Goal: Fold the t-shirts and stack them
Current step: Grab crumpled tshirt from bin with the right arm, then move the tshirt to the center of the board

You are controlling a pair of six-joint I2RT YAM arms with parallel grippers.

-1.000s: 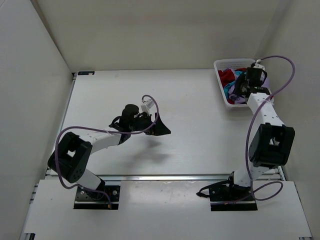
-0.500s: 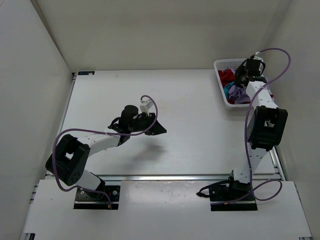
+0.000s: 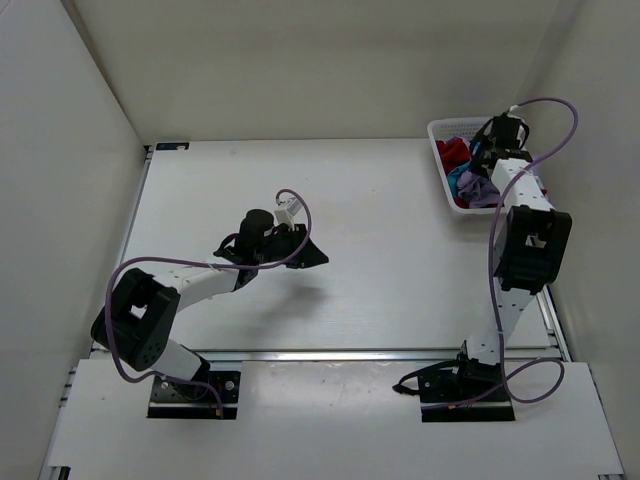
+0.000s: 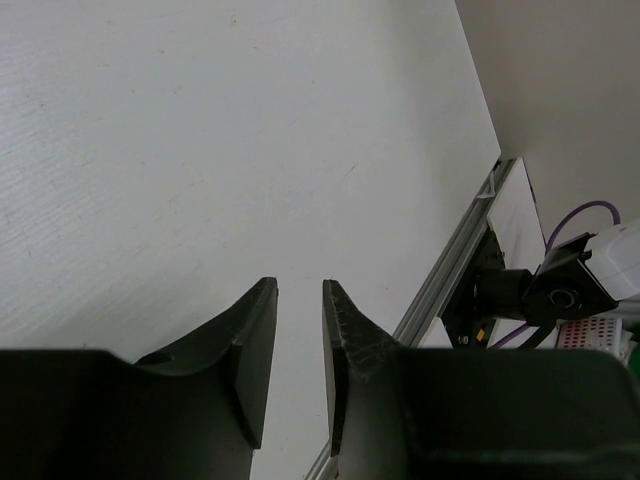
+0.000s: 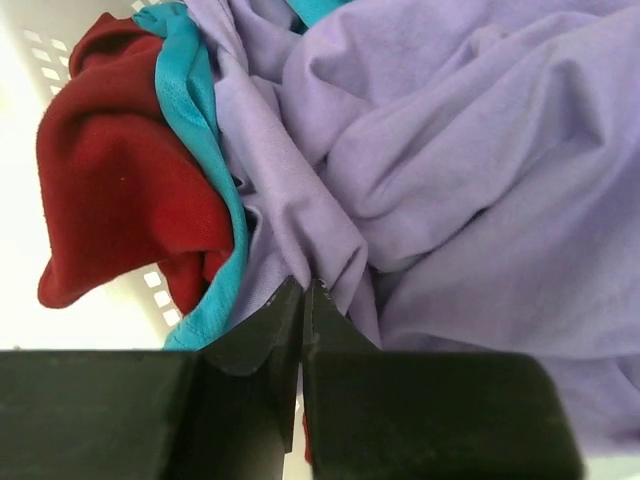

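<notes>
Now, right tool (image 5: 303,288): mine, closed, pinching a lavender shirt (image 5: 460,150) fold.
Left tool (image 4: 299,292): slightly open, empty.
Handling: soft, light, limp; I'd grip bunched folds.

A white table (image 3: 390,275) carries one white lattice basket (image 3: 440,168), standing at its far right corner.

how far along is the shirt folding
Nothing done yet: no shirt is folded or on the table. The red t-shirt, teal t-shirt and lavender t-shirt lie bunched in the basket. In hand: the right gripper is shut on a lavender fold; the left gripper hovers over the table, slightly open and empty. Left: pull out, fold and stack all three.
</notes>
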